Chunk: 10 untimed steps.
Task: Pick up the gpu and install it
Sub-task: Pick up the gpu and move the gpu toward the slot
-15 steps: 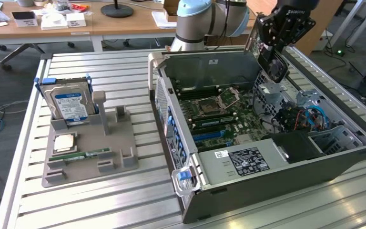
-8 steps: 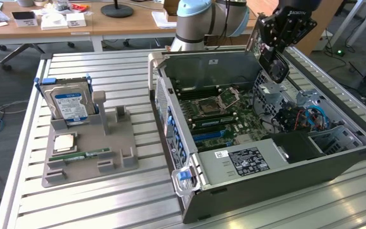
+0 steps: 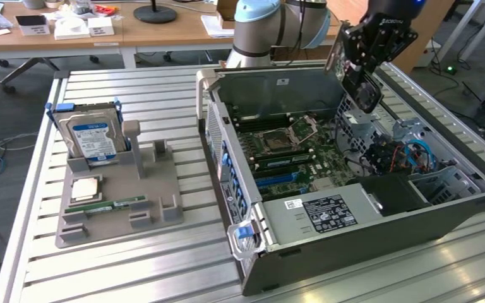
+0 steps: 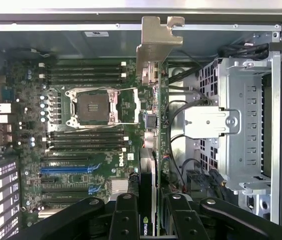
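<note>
Above the open PC case (image 3: 377,252), arm (image 3: 276,25) hangs w/ tool (image 4: 152,202) pointing down, clamped on gpu (image 4: 153,125).

The gpu (image 4: 153,120) carries a pale, dull metal bracket (image 4: 156,47). The computer case (image 3: 377,246) is matt grey sheet metal; the bench (image 3: 141,271) beneath the case, ribbed brushed metal.

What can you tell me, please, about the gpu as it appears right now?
The gpu is a thin, dark card with a pale metal bracket at one end and a round fan on one face. The gripper is shut on it, clamping it near its middle. It hangs edge-on over the open computer case, above the motherboard. It appears clear of the board and is not yet seated in a slot.
</note>
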Motion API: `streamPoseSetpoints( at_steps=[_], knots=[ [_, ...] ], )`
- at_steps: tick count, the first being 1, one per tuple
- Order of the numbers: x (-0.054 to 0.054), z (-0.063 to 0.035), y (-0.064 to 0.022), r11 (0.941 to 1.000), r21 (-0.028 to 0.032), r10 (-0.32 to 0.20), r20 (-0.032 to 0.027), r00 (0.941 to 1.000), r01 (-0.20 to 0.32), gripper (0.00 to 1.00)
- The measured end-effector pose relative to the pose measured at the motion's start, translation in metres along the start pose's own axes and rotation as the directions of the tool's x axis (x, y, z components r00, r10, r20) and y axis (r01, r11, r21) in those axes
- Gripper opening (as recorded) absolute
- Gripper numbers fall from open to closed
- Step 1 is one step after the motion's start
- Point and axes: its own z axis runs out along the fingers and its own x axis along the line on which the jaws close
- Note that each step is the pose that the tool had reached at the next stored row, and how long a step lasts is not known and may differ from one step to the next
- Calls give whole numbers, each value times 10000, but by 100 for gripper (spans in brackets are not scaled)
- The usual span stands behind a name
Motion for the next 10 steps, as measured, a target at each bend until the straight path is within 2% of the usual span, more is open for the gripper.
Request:
streamPoseSetpoints(
  at_steps=[10],
  knots=[
    [1,53,-7,10000,3,-13,-1,10000,13,26]
  ],
)
